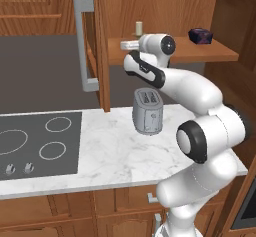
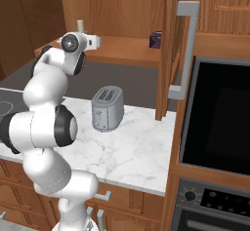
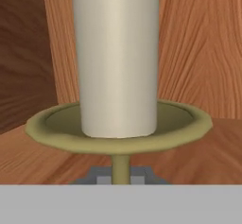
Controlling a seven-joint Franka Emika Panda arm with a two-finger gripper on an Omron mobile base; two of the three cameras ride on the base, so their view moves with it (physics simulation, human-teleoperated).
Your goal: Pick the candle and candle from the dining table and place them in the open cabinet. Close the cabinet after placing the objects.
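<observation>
At the far left of the left base view a black hob [image 1: 37, 143] is set into the white marble surface [image 1: 115, 156], near its left edge. Above it hangs the open cabinet [image 1: 102, 41], its door edge-on and carrying a long grey bar handle [image 1: 84, 43]. To the right, a grey toaster [image 1: 147, 112] stands on the surface toward its back edge, under the cabinet's wooden shelf [image 1: 220, 53].

On the shelf, near its left end, stands the candle [image 1: 139, 28], cream and thick, upright. The gripper [image 1: 129, 45] is level with the front edge of the shelf just below the candle. In the hand view the candle [image 3: 118, 57] rises from a brass dish [image 3: 118, 131] on a thin stem, and the jaws are pressed close on that stem at the bottom, so they pinch the candlestick. Whether its base rests on the shelf cannot be told.

Further right, near the shelf's right end, lies a small dark blue object [image 1: 200, 35], well apart from the candle.

In the right base view a black oven [image 2: 217, 123] fills the right side, beside the surface's right edge.
</observation>
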